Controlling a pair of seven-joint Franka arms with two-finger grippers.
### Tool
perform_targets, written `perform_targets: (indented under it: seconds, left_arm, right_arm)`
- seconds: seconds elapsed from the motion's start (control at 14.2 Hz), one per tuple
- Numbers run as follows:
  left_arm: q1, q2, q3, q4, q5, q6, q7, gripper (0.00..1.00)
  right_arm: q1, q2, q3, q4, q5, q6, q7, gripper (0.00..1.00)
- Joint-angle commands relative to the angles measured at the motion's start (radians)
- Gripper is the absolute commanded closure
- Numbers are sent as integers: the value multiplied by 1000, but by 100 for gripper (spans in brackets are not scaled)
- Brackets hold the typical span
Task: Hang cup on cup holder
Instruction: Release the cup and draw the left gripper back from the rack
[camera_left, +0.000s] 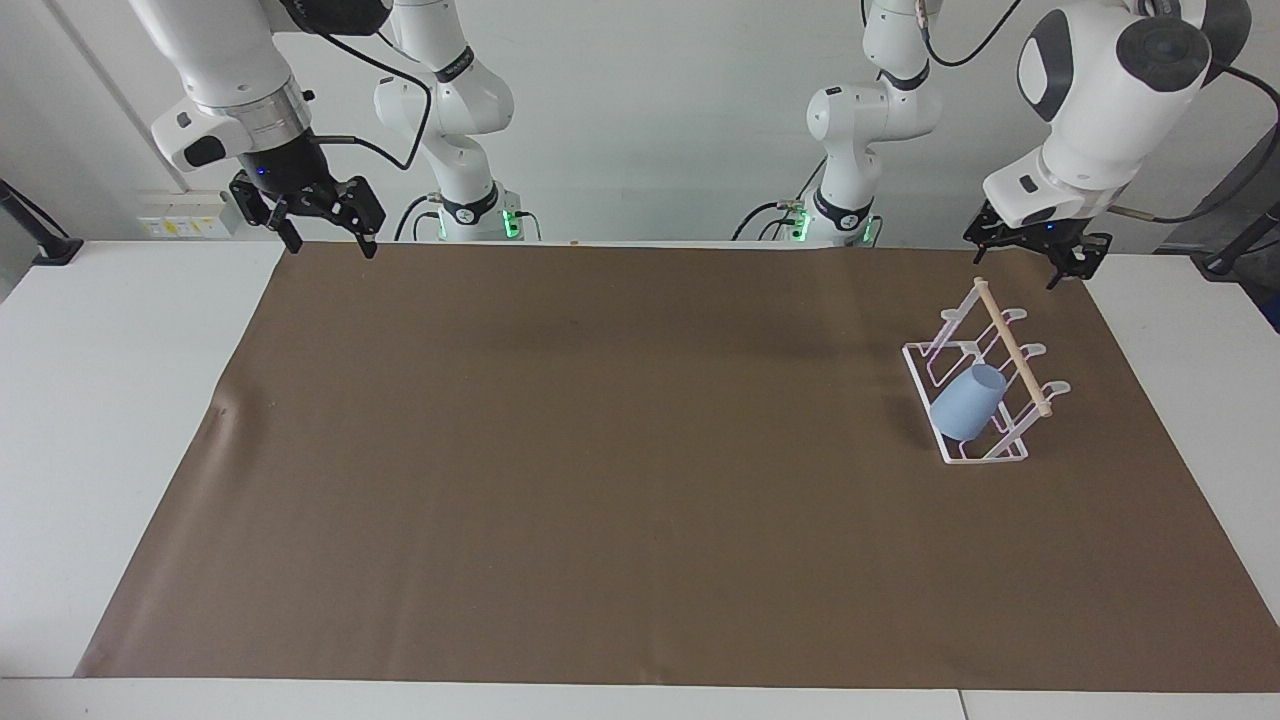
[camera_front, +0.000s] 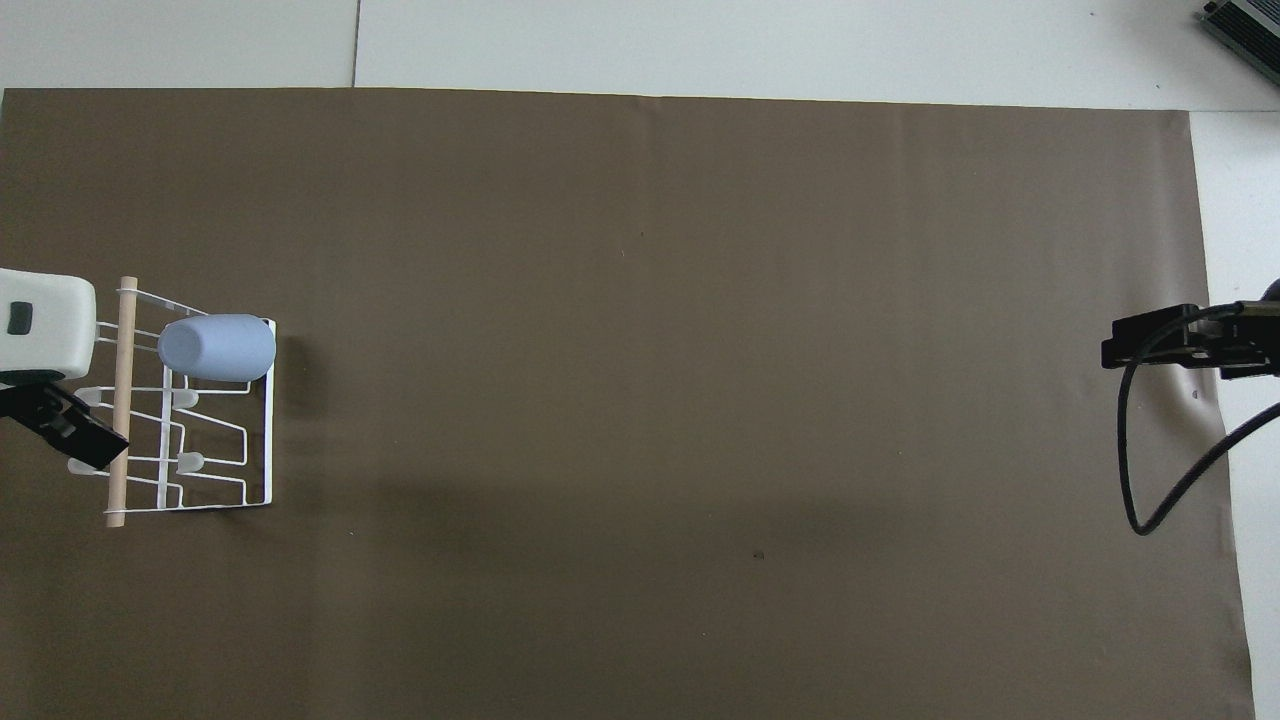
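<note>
From my end, the right gripper (camera_left: 322, 232) is hanging up over the mat's (camera_left: 600, 450) edge at its own end, jaws spread wide, nothing in them. Middle of the mat is plain brown. Over at the left arm's end sits the rack (camera_left: 975, 380), and the cup (camera_left: 968, 402) is tipped on one of its prongs, at the end of the rack farther from the robots. The left gripper (camera_left: 1035, 258) is up over the mat edge by the rack, fingers apart, holding nothing.
</note>
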Motion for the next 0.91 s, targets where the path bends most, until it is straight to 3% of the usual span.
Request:
perform_targets:
  seconds: [0.0,0.28,0.49,0.7,0.84]
  left_arm:
    - [-6,17,-14,41,-22,-5,-101,0]
    - [20,28,0,52,-121,-12,-109,0]
    - [11,43,4,70,-123,-49,-107,0]
    - [-139,52,157,89,-114,-65,-107,0]
    - [-145,54,170,90,-109,-55,-107,0]
  right_arm:
    - [-11,93,7,134,-37,-77,-18,0]
    - [-2,96,7,131,-46,-60,-73,0]
    - [-2,95,7,127,-44,-52,-71,0]
    - [-2,95,7,124,-44,-52,-71,0]
    - [-2,95,7,124,-44,-52,-71,0]
